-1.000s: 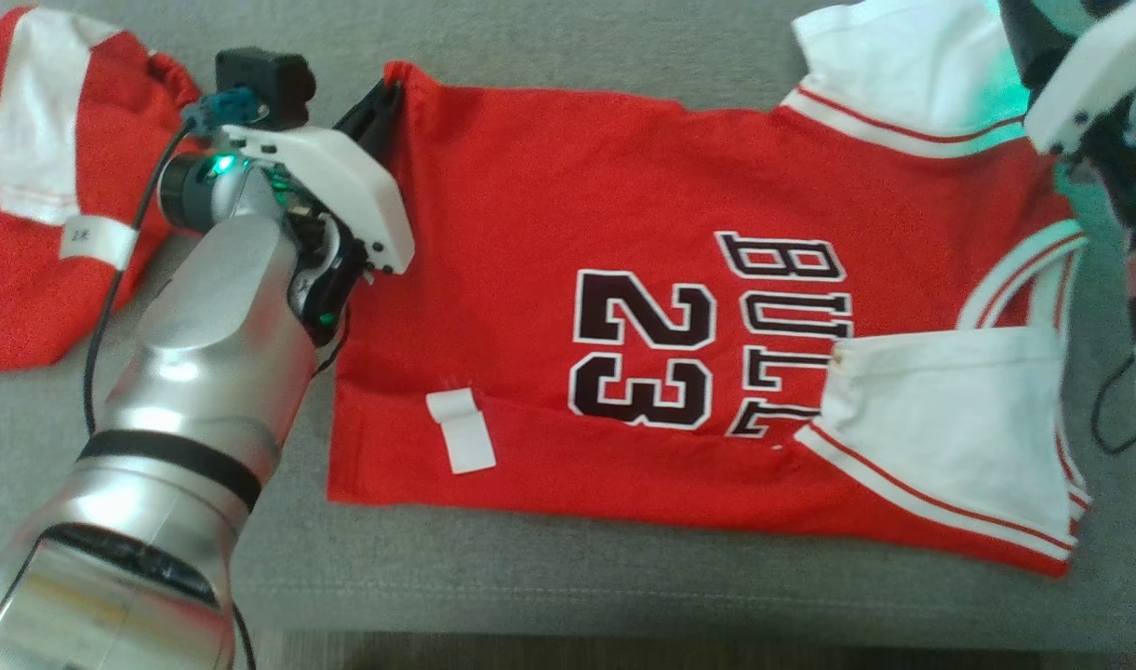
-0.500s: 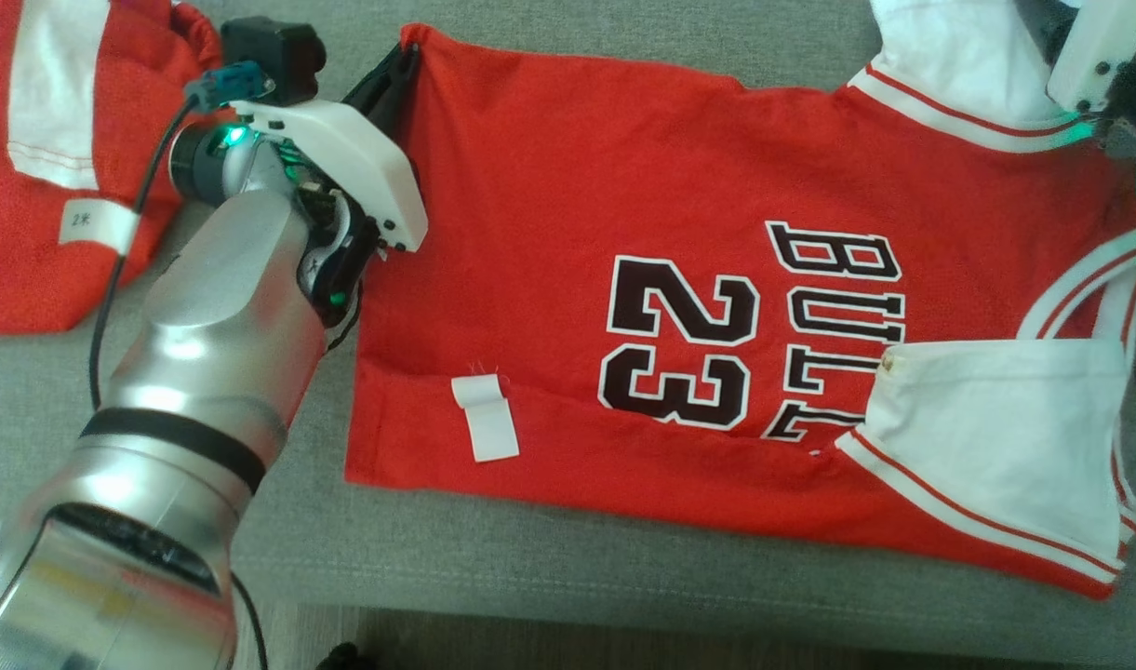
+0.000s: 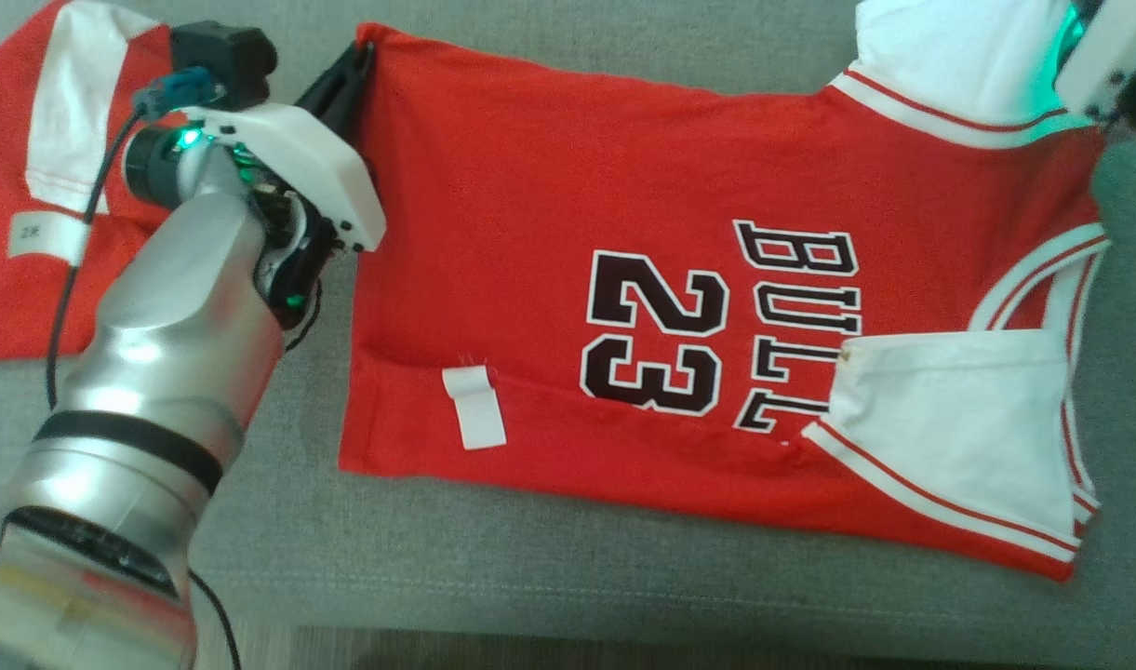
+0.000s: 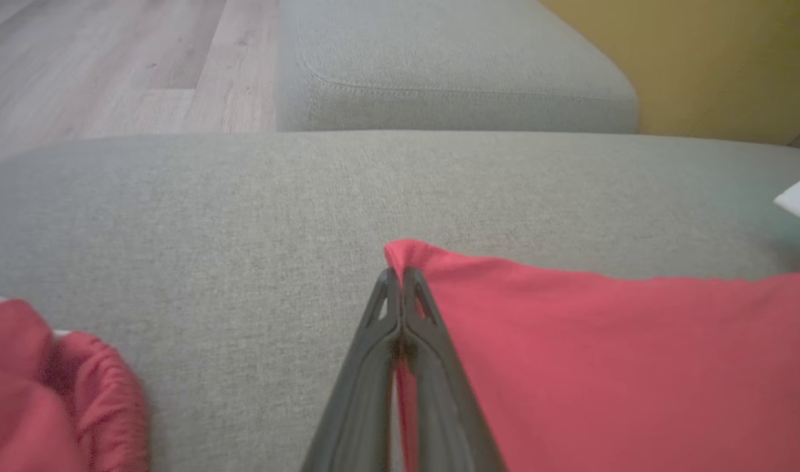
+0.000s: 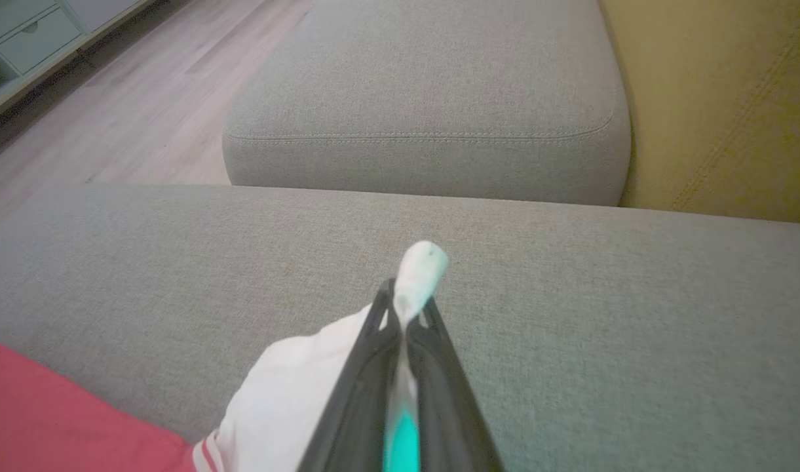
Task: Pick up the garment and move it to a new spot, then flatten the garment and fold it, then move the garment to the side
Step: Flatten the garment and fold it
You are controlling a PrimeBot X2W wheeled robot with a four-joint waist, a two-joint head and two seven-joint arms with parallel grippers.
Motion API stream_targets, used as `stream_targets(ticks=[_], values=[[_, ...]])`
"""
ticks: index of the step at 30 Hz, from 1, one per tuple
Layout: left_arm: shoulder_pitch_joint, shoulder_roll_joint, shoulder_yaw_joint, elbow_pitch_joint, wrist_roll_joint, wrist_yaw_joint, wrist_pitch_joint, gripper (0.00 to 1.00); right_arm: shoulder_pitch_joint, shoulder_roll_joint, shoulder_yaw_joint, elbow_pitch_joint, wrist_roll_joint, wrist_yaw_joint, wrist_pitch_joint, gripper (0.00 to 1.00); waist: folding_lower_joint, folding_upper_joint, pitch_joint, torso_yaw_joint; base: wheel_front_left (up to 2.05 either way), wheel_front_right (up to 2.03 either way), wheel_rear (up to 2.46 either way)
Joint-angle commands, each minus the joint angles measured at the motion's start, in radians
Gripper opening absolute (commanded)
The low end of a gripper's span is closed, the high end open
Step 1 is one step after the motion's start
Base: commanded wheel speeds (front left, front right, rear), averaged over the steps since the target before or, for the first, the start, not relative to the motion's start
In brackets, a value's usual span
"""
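- Cushion of grey fabric [image 3: 530, 577] carried the red basketball jersey with white sleeves and black "23" [image 3: 549, 186], partly folded with its near edge close to the cushion's front edge.
- My left gripper [image 4: 400, 278] was pinched on the jersey's far red hem corner.
- My right gripper [image 5: 405, 292] was clamped on a white sleeve tip.
- Bare cushion lay beyond both corners; a second red-and-white garment [image 3: 28, 233] lay at the left.

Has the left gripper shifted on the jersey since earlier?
No. The left gripper still pinches the same jersey corner, unchanged against the white tag; the camera shifted.
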State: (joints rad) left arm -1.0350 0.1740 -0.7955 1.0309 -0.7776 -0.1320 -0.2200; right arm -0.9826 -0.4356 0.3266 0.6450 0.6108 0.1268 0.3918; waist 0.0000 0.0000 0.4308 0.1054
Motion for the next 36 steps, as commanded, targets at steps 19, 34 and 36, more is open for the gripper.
stream_targets(ticks=[19,34,36], values=[[0.34,0.193,0.095,-0.299,-0.094,0.051,-0.041,0.0,0.724,0.077,-0.167,-0.535,0.035,0.004,-0.118,0.0,0.0,0.0,-0.117,-0.066,0.0,0.0,0.0],[0.625,0.274,0.148,-0.554,-0.158,0.179,-0.021,1.0,1.012,0.198,-0.299,-0.668,-0.033,0.004,-0.103,1.0,0.0,0.0,-0.164,-0.078,0.0,0.0,0.0],[0.642,0.274,0.147,-0.568,-0.154,0.201,-0.023,1.0,1.03,0.208,-0.308,-0.684,-0.051,0.004,-0.118,1.0,0.0,0.0,-0.171,-0.078,0.0,0.0,0.0]])
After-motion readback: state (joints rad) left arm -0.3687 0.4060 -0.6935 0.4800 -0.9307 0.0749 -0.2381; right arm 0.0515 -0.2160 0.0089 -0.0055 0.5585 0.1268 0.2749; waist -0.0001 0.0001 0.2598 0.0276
